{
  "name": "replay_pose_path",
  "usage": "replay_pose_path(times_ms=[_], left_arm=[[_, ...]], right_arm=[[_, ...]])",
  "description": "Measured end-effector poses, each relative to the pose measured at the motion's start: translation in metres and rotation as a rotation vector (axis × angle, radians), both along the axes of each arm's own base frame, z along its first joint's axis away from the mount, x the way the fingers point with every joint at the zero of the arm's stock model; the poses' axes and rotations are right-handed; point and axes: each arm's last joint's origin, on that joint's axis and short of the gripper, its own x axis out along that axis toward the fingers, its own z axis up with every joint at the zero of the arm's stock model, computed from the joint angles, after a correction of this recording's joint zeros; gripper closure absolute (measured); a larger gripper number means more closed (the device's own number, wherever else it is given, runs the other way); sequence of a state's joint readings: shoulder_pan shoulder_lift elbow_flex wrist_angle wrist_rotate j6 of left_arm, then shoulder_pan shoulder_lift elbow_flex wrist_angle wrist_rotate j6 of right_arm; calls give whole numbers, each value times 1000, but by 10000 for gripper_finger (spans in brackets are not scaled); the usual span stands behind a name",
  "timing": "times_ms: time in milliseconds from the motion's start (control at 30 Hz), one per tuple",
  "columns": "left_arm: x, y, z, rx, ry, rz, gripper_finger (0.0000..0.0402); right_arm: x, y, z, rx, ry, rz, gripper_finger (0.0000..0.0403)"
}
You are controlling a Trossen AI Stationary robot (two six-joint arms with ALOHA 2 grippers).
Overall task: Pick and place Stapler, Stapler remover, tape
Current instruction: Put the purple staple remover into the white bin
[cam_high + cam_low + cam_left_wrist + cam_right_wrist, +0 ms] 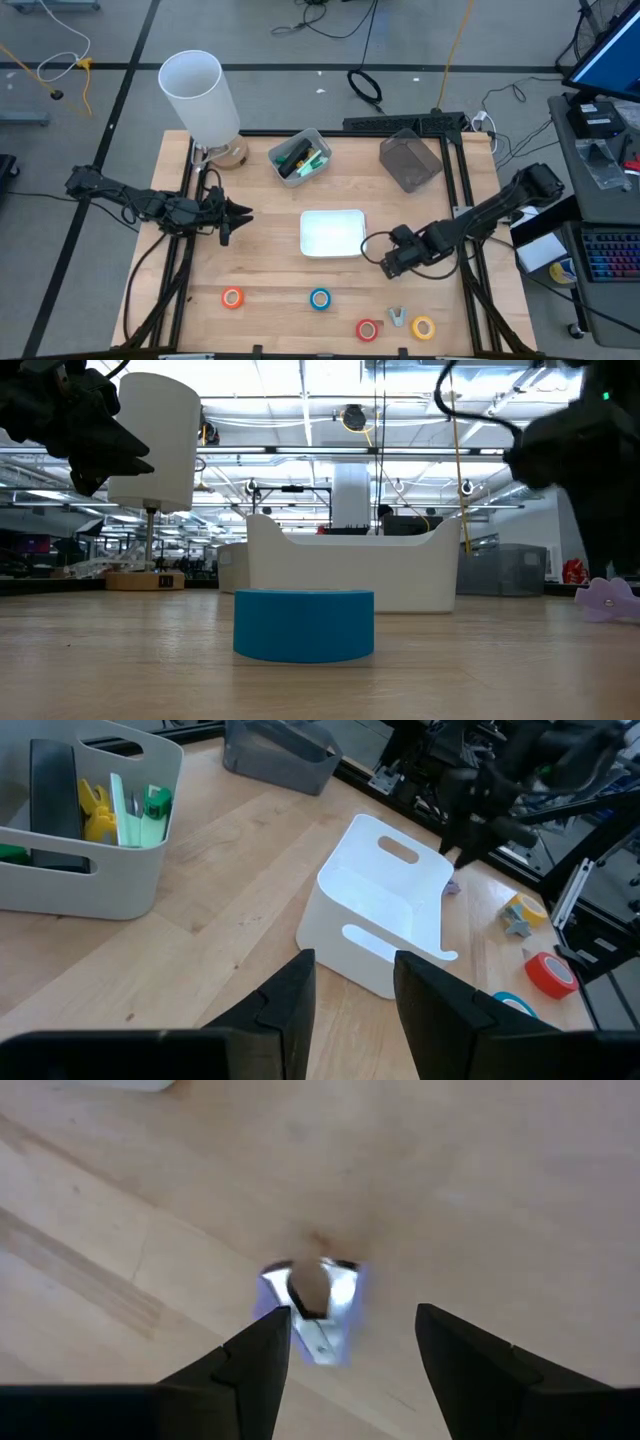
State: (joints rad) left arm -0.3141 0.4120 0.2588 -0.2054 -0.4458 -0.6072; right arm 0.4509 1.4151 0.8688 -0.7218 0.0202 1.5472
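- Right gripper (388, 262): positioned over bare tabletop just right of the white bin (332, 232), near its front right corner. Jaws open, nothing between them.
- Its wrist camera looks straight down: the staple remover (312, 1308) lies on the wood below and ahead of the parted fingers (262, 1355), not touched.
- Staple remover in the overhead view (397, 317): hidden under the right gripper.
- Left gripper (236, 215): held left of the white bin, well apart from it, pointing toward it. Jaws partly open, empty; its fingers (290, 1005) frame the bin in the wrist view.
- Orange tape (233, 297): flat on the table, front left.
- Blue tape (320, 298): flat on the table, front centre, in front of the white bin.
- White bin: interior appears bare.
- Grey bin (299, 156): at the back, behind the white bin, holding a dark stapler (52, 805) together with small yellow and green items.
- Dark clear box (410, 159): back right.
- Lamp (202, 98): white shade, back left corner.
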Motion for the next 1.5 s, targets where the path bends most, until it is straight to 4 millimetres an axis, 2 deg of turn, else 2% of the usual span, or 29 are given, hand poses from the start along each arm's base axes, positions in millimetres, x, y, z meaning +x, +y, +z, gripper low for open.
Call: replay_pose_path(times_ms=[167,300,433,567,733,967,1267,1500], left_arm=[[0,0,0,0,0,0,266],[0,0,0,0,0,0,266],[0,0,0,0,0,0,266],[0,0,0,0,0,1,266],[0,0,0,3,1,3,266],[0,0,0,9,1,6,266],[0,0,0,13,5,6,266],[0,0,-1,26,11,1,266]], right_arm=[[-6,-1,-29,87,-69,-57,195],[-12,-4,-42,121,-86,-84,195],[-15,-5,-46,122,-69,-96,200],[-15,-5,-47,122,-68,-92,230],[-16,-6,-48,117,-60,-99,289],[-15,-6,-47,120,-71,-101,376],[-19,-10,-32,107,-165,-154,378],[-17,-18,-4,101,-386,-214,378]])
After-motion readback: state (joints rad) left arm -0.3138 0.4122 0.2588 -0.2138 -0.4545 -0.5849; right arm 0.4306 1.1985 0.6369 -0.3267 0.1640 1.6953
